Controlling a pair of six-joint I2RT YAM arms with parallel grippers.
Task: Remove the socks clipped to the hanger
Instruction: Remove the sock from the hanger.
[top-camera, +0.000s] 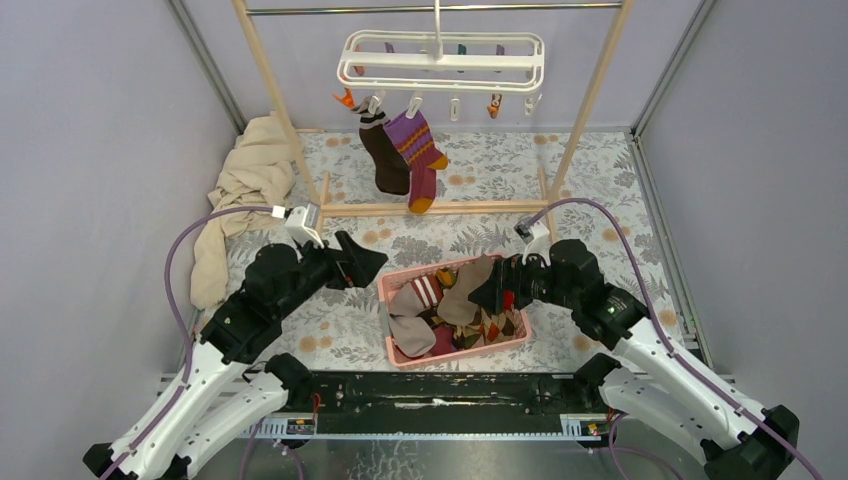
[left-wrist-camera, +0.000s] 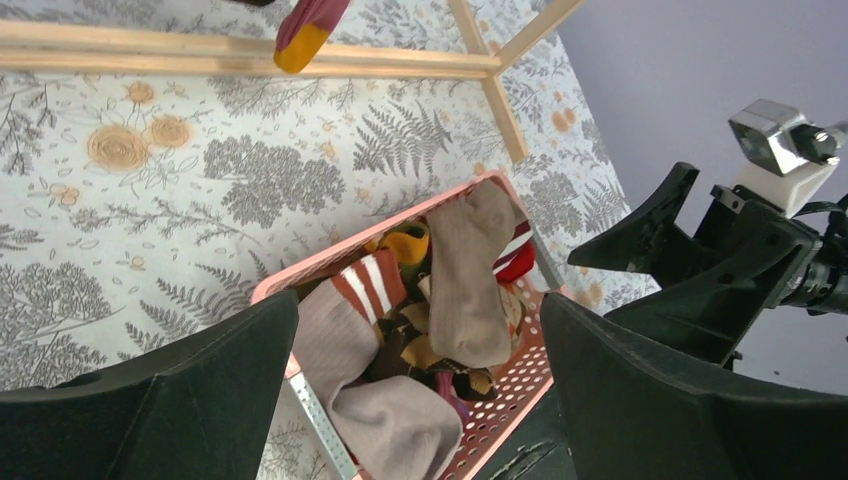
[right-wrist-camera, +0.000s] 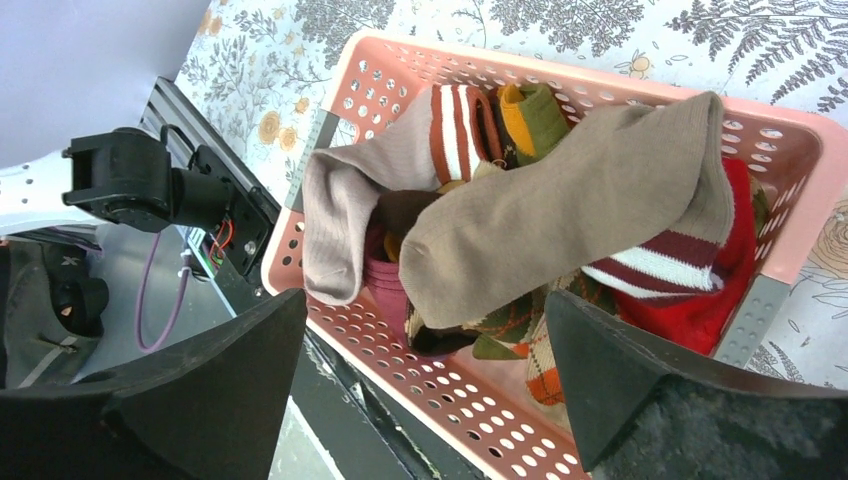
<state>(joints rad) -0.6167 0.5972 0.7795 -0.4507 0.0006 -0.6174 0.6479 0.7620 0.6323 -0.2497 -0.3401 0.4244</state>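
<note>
The white hanger (top-camera: 440, 60) hangs from the rail at the back. Two socks are still clipped to it: a dark brown sock (top-camera: 385, 155) and a purple striped sock (top-camera: 418, 150), whose yellow toe (left-wrist-camera: 300, 45) shows in the left wrist view. My left gripper (top-camera: 365, 262) (left-wrist-camera: 418, 305) is open and empty, just left of the pink basket (top-camera: 385, 300). My right gripper (top-camera: 487, 290) (right-wrist-camera: 425, 300) is open over the basket's right side, holding nothing. Below it a beige sock (right-wrist-camera: 580, 210) lies loose on top of several other socks.
The wooden rail frame (top-camera: 590, 110) stands around the hanger, and its base bar (top-camera: 430, 208) crosses the floral table. A beige cloth (top-camera: 245, 190) is draped at the left post. The black mounting rail (top-camera: 440, 390) runs just in front of the basket rim (right-wrist-camera: 560, 70).
</note>
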